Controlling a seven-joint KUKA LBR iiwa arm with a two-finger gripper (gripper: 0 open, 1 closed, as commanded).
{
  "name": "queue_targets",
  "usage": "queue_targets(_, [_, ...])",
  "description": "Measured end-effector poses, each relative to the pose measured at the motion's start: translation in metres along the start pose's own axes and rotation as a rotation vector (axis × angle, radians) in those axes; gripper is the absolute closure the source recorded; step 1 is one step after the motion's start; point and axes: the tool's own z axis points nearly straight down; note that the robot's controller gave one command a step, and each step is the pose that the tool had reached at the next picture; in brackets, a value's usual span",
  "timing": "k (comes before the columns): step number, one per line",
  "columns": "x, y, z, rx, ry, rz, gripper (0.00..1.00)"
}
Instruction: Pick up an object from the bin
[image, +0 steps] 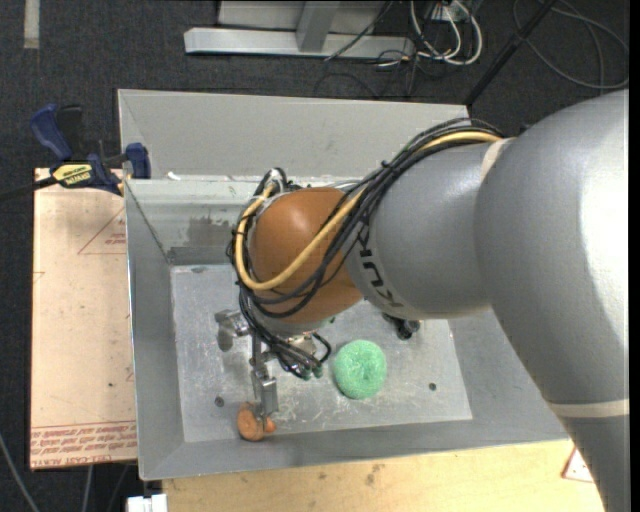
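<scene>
Gripper tip touches small orange lump nr bin front-left corner; open/shut can't tell.

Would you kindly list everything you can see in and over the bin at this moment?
green ball: one, green, round and foam-like, on the bin floor right of the gripper, apart from it.
orange lump: one, orange, small, by the bin's near wall, directly under the gripper's tip.
dark bit: one, black, on the floor at the arm's edge; too hidden to identify.
bin: one, grey metal.
arm: one, grey, reaching in from the right.
wrist cover: one, orange.
cables: yellow and black, along the arm.
gripper: one, metal, down at the orange lump.
</scene>
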Motion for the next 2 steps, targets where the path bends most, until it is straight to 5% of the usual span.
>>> queue_targets(1, [0.0302,-0.0097,0.0286,0.000,-0.001,0.013,0.00])
queue_targets(2, [0.0360,-0.0147,0.0355,-0.003,0.020,-0.077,1.00])
